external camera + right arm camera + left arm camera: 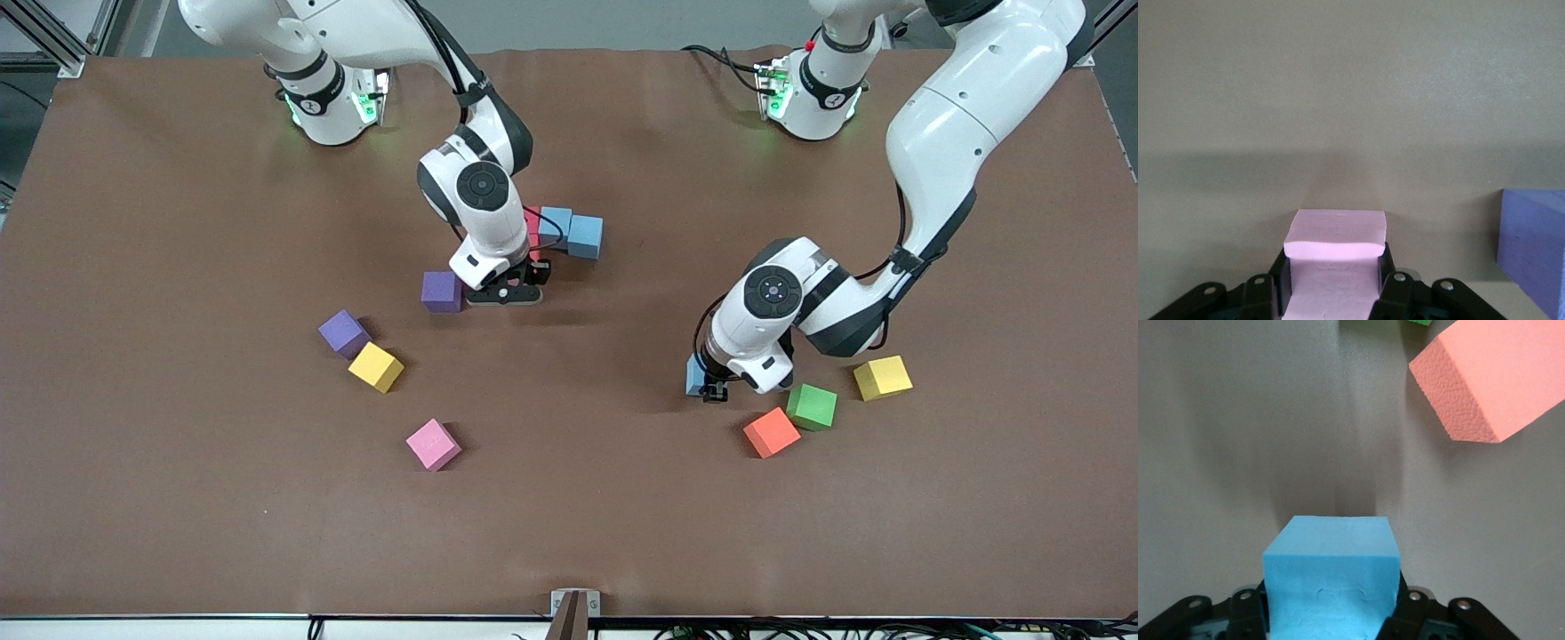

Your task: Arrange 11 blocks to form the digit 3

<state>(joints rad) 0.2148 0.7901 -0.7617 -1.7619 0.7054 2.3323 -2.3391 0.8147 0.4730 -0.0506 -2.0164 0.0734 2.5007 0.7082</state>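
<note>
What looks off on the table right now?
Nothing spilled or damaged. One purple cube sits right beside the right pincer, shut on a pink cube, crowding that spot. Left pincer grips a blue cube.

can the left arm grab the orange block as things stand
Probably not yet: the left end effector is shut on a light blue block. The orange block lies close by, nothing between them.
</note>
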